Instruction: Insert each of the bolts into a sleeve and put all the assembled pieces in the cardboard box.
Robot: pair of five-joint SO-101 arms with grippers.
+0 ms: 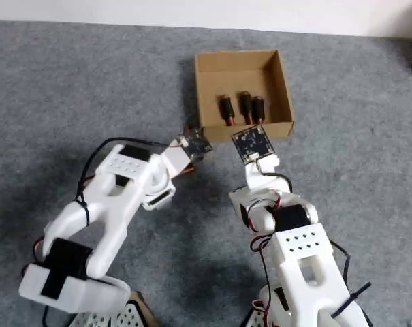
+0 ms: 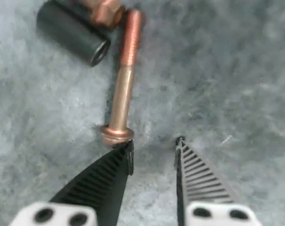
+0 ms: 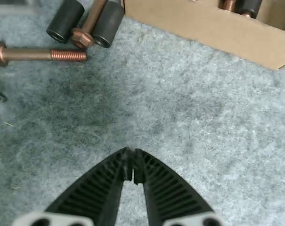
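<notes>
The bolt (image 2: 121,80) lies flat near the worktop's middle, beside a sleeve (image 2: 74,32) and the cardboard box (image 1: 236,61). The left jaws are apart by its head, and the right jaws are together, empty. It looks hard and rolly, so pinch its middle.

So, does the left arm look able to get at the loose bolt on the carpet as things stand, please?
Probably yes: its open tool sits right at the head of the bolt, with nothing lying between them.

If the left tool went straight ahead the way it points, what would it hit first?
Likely the copper bolt: its head lies right at one fingertip of the open left tool.
</notes>
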